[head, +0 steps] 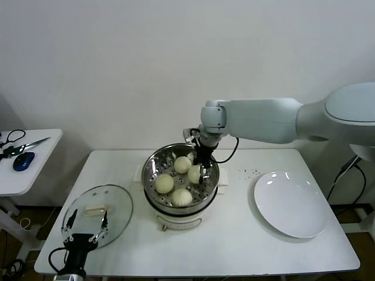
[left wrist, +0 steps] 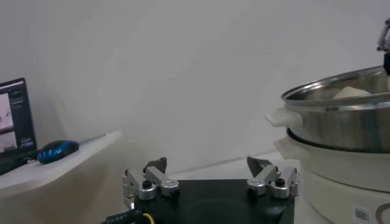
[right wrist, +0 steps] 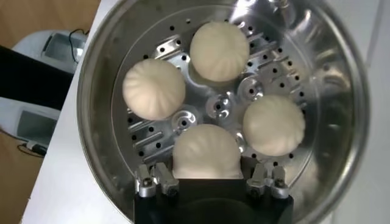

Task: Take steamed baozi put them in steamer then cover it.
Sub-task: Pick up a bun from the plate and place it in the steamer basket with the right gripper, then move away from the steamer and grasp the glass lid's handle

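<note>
A: Where in the steamer (head: 151, 167), the fourth bun (right wrist: 207, 152)?

B: Just above the holed tray, right between the fingers (right wrist: 152, 181) of the right gripper (head: 199, 170). Pinched from both sides, as far as the wrist view shows. Held over the tray's side toward the table's far right corner.

A: And the other three buns (head: 164, 183)?

B: On the same tray, apart from the gripper. Spread round the centre, close to one another; cannot tell whether touching.

A: Pose of that arm?

B: Stretched in from the right, level above the table's (head: 234, 246) far edge, then bent sharply at the wrist. Pointing straight down into the pot, fingertips below the rim.

A: Steamer itself?

B: Mid-table, a little toward the far edge.

A: Lid (head: 117, 205)?

B: Flat on the table by the near left corner, white handle up, well apart from the steamer.

A: Left gripper (head: 88, 225)?

B: Parked low at the near left edge, over the lid's near rim. Fingers spread wide, nothing between them.

A: Anything else?

B: White plate (head: 290, 205) near the right edge, bare.
</note>
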Motion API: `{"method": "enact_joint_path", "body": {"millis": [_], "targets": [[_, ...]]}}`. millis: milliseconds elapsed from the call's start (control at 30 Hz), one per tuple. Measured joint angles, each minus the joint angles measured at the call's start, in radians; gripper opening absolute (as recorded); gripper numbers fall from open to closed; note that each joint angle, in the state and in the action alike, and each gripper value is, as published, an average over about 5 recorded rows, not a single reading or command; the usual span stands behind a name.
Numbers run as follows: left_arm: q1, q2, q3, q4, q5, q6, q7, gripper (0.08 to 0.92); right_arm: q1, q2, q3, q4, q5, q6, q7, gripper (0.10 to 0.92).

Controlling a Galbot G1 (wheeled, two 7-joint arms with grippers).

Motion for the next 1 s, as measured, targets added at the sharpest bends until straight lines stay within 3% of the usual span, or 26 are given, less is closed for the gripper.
{"method": "enact_joint_path", "body": {"millis": [200, 433, 1000], "targets": [[-0.008, -0.005, 0.003, 0.000, 0.008, 0.005, 0.001, 0.823, -0.016, -0.002, -0.004, -0.001, -0.013, -0.009, 0.009, 0.713], [-0.015, -0.009, 0.004, 0.000, 0.009, 0.015, -0.006, 0.823, -0.017, -0.016, 0.008, 0.009, -0.027, -0.025, 0.001, 0.817], [-0.014, -0.009, 0.001, -0.008, 0.014, 0.019, -0.009, 0.823, 0.035, -0.179, 0.103, 0.079, 0.012, 0.042, 0.043, 0.823]]}}
